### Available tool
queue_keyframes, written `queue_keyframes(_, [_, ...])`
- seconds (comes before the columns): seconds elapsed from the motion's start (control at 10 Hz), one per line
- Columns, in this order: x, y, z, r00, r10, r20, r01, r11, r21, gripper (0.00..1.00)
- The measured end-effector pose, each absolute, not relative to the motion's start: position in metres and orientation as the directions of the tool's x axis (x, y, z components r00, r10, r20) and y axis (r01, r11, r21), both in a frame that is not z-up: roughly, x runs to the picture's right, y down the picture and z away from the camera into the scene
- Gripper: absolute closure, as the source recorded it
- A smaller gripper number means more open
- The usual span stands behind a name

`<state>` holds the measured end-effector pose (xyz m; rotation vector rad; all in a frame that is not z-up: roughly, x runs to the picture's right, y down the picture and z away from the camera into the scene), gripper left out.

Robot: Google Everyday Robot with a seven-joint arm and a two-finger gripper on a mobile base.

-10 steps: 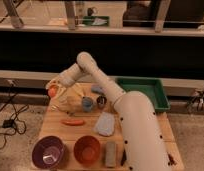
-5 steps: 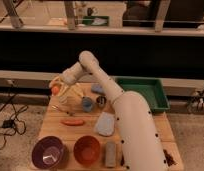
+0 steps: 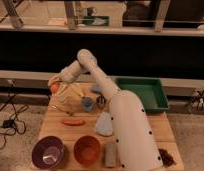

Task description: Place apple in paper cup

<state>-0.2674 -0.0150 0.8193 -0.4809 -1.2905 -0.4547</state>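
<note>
Here the white robot arm reaches to the far left of the wooden worktop [image 3: 155,131], and its gripper [image 3: 57,85] sits at that far-left corner with the small round orange-yellow apple [image 3: 54,88] right at its tip; whether the jaws are clamped on the fruit or merely beside it I cannot tell. The small pale, slightly translucent paper cup [image 3: 65,99] stands just near of the gripper, with a blue-grey cup [image 3: 87,104] and a small dark metallic cup [image 3: 101,101] to its right. The likely trouble is a drop that misses: the apple looks about as wide as the cup mouth, so an off-centre release could land it on the rim, tip the light cup, or send the fruit rolling off the close-by left edge. The cup's outline is faint against the wood, and the arm's own links cover part of the far worktop, so the exact gap between fruit and rim stays unclear.
</note>
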Motion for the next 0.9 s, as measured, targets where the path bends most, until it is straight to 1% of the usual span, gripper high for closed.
queue_keyframes(0.9, [-0.278, -0.016, 0.832, 0.206, -0.053, 0.977, 0.583, 0.809, -0.078, 0.99])
